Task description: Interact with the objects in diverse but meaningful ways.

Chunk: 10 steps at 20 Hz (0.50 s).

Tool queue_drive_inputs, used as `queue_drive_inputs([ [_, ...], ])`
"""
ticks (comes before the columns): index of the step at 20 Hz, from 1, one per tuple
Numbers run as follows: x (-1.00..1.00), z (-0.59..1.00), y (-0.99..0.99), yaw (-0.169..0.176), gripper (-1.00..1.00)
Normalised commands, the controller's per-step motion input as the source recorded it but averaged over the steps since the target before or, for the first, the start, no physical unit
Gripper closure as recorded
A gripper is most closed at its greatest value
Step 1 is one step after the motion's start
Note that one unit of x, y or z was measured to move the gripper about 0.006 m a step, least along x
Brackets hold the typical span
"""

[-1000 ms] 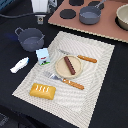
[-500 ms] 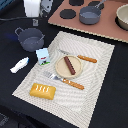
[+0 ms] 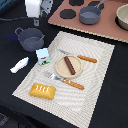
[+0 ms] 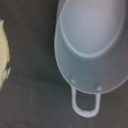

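Even, soft lighting with faint shadows; the exterior view is slightly grainy, while the wrist view is heavily blurred close-up.

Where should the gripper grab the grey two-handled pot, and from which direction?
Probably by the rim of the grey two-handled pot, coming straight down from above. It stands upright and open, and looks empty in the wrist view, so one finger can go inside the thin wall. The loop handle looks thin and lies flat, a harder target.

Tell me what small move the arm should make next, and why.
Probably lower straight toward the grey pot. The gripper hangs above it, and the wrist view shows the pot's handle and empty bowl right below. The fingers themselves aren't visible.
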Motion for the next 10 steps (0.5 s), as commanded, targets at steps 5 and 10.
queue_drive_inputs([
  [5, -0.35, -0.37, 0.02, -0.08, -1.0],
  [10, -0.31, -0.32, 0.0, -0.058, -1.0],
])
